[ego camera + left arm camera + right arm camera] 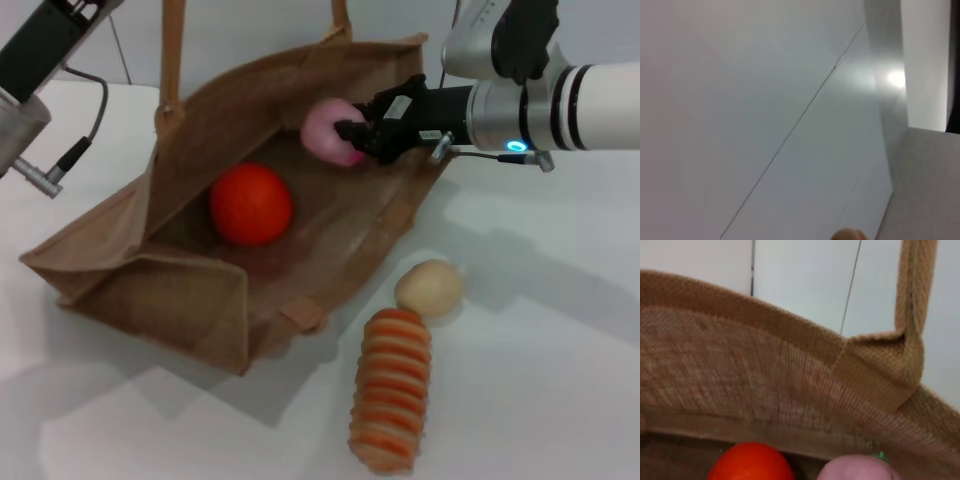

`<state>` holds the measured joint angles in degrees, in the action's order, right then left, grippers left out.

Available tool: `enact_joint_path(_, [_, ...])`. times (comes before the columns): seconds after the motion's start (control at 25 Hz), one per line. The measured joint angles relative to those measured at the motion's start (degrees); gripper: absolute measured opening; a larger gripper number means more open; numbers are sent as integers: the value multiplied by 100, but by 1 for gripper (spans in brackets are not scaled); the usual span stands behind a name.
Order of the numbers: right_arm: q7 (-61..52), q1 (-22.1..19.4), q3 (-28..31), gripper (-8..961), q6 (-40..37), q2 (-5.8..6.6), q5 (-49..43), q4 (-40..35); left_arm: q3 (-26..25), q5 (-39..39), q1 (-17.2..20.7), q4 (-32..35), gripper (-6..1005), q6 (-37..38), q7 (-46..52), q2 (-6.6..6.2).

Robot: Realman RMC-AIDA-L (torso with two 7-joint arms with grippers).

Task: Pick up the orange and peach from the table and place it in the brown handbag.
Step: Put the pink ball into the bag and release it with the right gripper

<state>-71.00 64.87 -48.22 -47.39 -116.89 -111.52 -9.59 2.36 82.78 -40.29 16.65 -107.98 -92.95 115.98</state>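
The brown handbag (180, 290) lies open on the white table, its mouth facing me. The orange (250, 204) rests inside it, left of centre. My right gripper (356, 139) reaches over the bag's right wall and is shut on the peach (329, 131), holding it above the bag's inside near the back right. In the right wrist view the bag's wall (740, 370) and a strap (912, 305) fill the picture, with the orange (750, 462) and the peach (855, 467) at the edge. My left arm (30, 70) is at the far left, holding up a strap of the bag, its fingers out of view.
A pale beige ball (429, 287) and an orange-and-cream striped ridged roll (392, 389) lie on the table right of the bag. The bag's two straps (172, 50) stand up at the back. The left wrist view shows mostly a white wall, with a bit of the strap at the bottom edge.
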Motion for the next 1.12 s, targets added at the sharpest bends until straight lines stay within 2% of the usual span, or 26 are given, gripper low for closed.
enact_joint_path(0.2, [412,36,62,213,-57,-8,95,177,-31,60,72,10,96,-37,0,-28])
enact_joint_path(0.48, [1224,23,117,297,-110,-12,672,410,-34,141,137,14,97,-41,-33,-32])
enact_joint_path(0.84, [1276,-6,127,404,-169,-8,676,417,-34,222,208,14,97,-6,-51,-33])
enact_joint_path(0.96, [1277,-28,127,618,-337,4,676,416,-34,224,221,14,97,4,-55,-32])
enact_joint_path(1.12, [1277,-53,128,667,-524,15,679,413,-33,252,263,19,97,7,-77,-32])
